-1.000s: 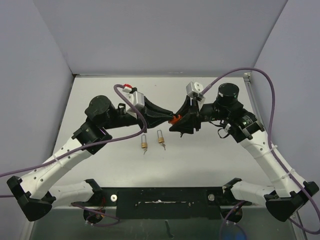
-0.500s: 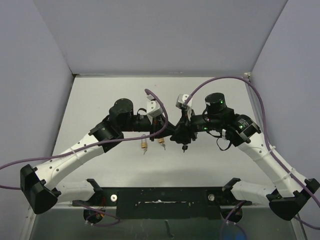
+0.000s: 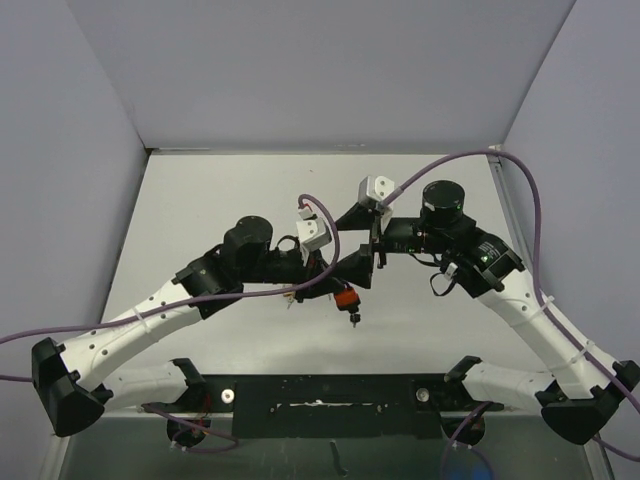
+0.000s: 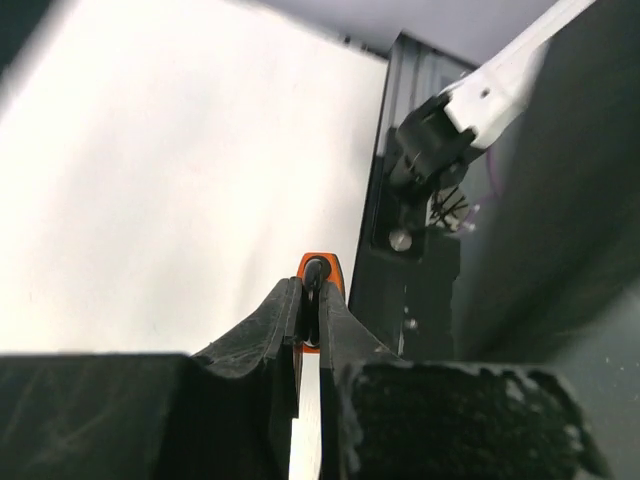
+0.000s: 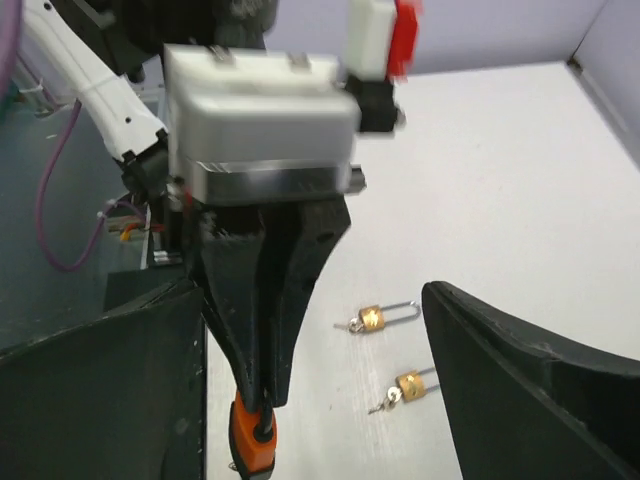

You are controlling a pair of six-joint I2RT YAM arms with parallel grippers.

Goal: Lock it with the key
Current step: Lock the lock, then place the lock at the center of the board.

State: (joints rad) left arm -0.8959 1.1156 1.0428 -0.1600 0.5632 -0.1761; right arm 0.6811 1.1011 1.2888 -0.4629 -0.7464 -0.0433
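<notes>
An orange padlock with a key in it is clamped by its shackle between the black fingertips of the left gripper point(image 4: 308, 292), whose jaws are drawn narrowly together on it. Its long axis is carried on in line with the fingers. The orange body protrudes just past the tips, and a dark end is pointed down toward the near edge of the table, slightly to the right in the top view. That end is well clear of the surface.

The right gripper point(image 5: 312, 292) is held just behind the left one, with its jaws spread wide and nothing gripped. The left gripper's fingers and the pale grey box point(image 5: 262, 125) on its wrist are framed between them.

Two small brass padlocks with steel shackles point(image 5: 383, 317) point(image 5: 408, 385) are laid flat on the white table point(image 3: 200, 200), side by side. They are beside the left fingertips, apart from the orange padlock, and nearer the right gripper's jaw at the right of its wrist view. Both shackles are pointed the same way, away from the left fingers. In the top view the padlocks are mostly hidden under the left arm.

Bare white surface is seen to the left of the closed jaws in the left wrist view. The black mounting rail point(image 4: 400, 200) along the table's near edge is seen just ahead of them, to the right. The pale walls point(image 3: 330, 70) are set well apart from both grippers.
</notes>
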